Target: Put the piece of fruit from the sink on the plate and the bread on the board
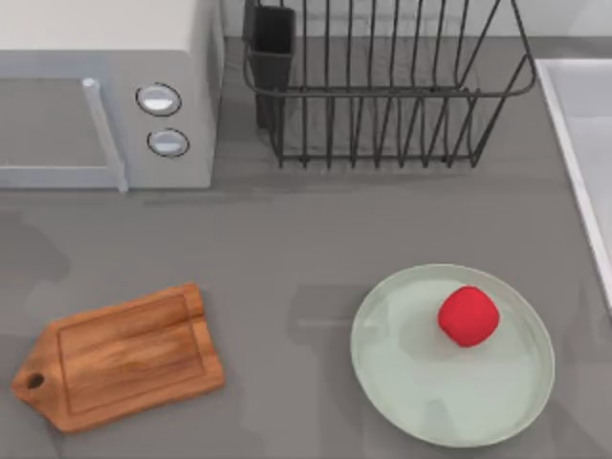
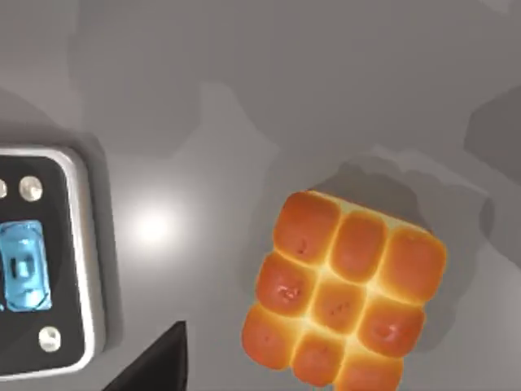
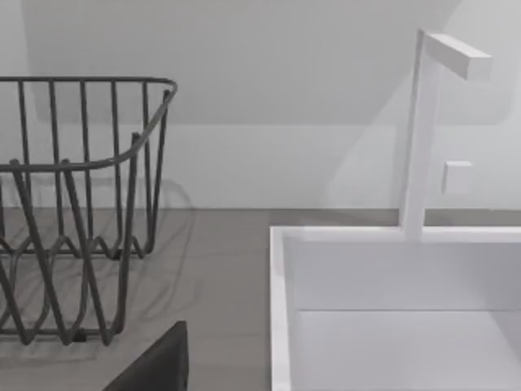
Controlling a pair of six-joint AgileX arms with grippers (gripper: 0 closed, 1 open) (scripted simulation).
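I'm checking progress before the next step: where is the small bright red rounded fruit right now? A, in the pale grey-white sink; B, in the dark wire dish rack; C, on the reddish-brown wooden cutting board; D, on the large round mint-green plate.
D: in the top view the small bright red fruit rests on the large round mint-green plate, toward its upper right part.

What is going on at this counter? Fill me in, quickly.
Half the job looks done. The red piece of fruit sits on the mint-green plate, near the sink at the table's right. The wooden board on the left carries nothing yet. The left wrist camera looks down at the bread lying on the grey counter beside a panel with a blue button, so the left arm seems lined up over it. The right wrist camera faces the sink and dish rack.
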